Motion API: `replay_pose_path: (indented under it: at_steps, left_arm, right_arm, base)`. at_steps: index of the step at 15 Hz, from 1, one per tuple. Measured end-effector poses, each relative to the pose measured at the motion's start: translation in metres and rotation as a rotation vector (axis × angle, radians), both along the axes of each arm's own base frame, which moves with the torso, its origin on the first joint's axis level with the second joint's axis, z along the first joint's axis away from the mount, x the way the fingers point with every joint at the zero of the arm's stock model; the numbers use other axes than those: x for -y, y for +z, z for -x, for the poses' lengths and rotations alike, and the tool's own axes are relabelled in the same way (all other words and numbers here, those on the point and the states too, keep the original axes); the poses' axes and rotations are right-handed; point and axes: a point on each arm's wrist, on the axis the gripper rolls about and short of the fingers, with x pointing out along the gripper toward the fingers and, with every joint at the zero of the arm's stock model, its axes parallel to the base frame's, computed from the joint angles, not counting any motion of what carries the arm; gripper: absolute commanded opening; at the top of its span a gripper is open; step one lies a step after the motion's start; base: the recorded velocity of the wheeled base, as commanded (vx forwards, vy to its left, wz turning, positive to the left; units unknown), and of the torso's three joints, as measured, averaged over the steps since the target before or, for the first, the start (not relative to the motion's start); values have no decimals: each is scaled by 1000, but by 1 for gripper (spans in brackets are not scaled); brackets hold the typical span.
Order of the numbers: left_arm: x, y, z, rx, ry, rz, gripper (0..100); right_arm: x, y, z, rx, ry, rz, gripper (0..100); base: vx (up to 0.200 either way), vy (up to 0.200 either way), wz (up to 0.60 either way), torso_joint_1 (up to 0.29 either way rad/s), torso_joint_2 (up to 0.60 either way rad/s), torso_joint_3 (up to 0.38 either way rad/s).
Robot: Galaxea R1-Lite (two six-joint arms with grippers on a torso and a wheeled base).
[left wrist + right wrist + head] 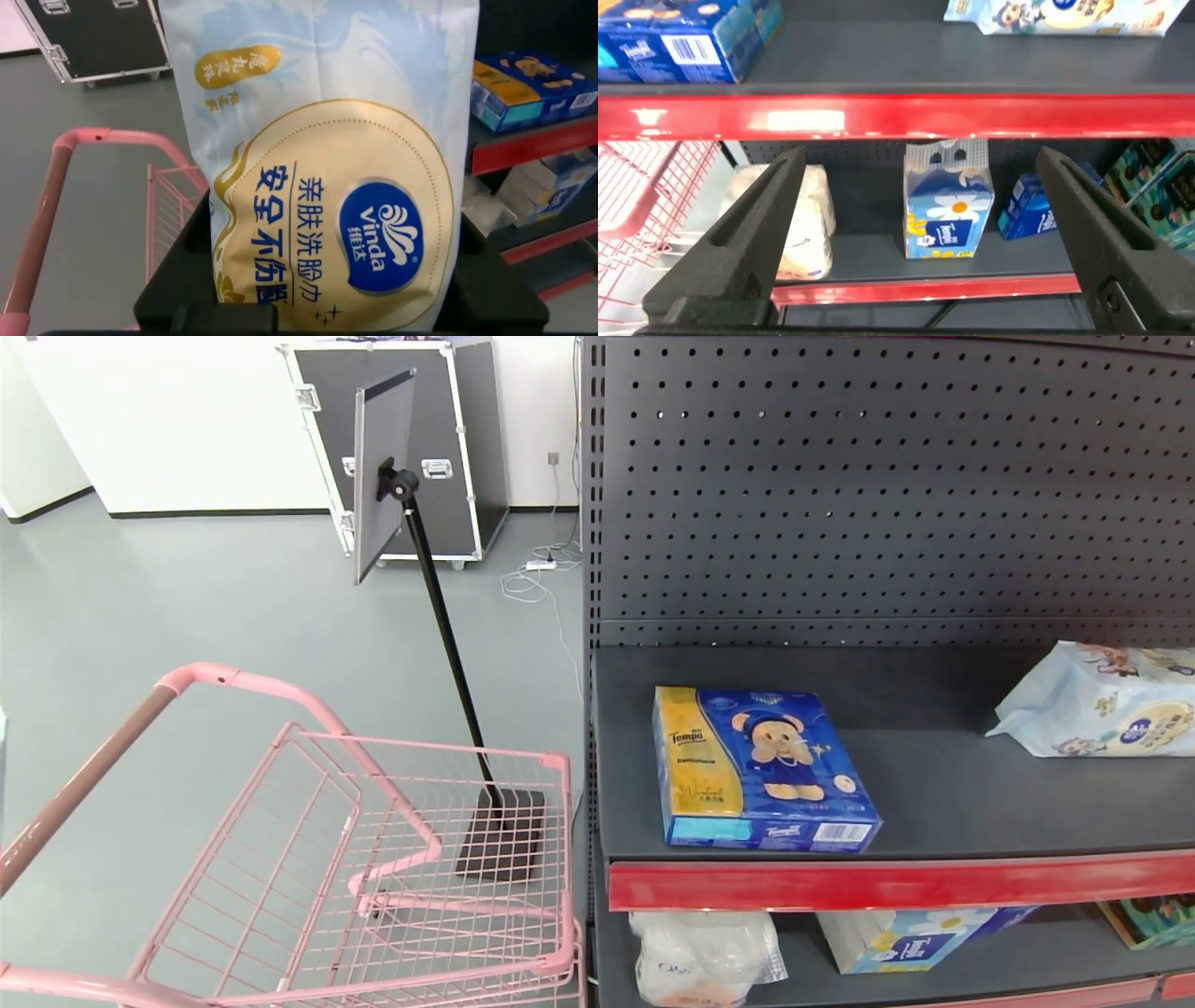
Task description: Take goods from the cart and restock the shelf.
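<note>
Our left gripper (334, 229) is clamped on a tall pale-blue plastic pack with a gold disc (327, 112), which rises between its fingers. Our right gripper (918, 159) gapes wide, empty.

R gripper (919, 153) fingers (747, 243) wide apart before tissue box (948, 210), lower shelf (868, 261).

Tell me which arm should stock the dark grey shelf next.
Left, probably. The left hand grips a pale blue-and-cream soft pack near the pink wire cart; the right hand is open and empty, facing the dark grey shelf's lower tier.
</note>
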Motion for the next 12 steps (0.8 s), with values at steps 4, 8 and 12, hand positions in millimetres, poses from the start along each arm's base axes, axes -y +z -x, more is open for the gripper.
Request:
replay_pose_path:
  at_steps: [4, 8, 12]
  left_arm:
    - [0, 0, 2, 10, 0, 1, 0]
    - [-1, -2, 4, 16, -1, 3, 0]
    - [-1, -4, 5, 15, 2, 3, 0]
  right_arm:
    - [0, 0, 0, 0, 0, 0, 100]
    - [0, 0, 0, 1, 0, 1, 100]
    - [0, 0, 0, 1, 2, 3, 100]
  base:
    - [0, 0, 0, 155, -366, -211]
    - [0, -50, 0, 137, -326, -179]
    - [0, -200, 0, 19, -27, -18]
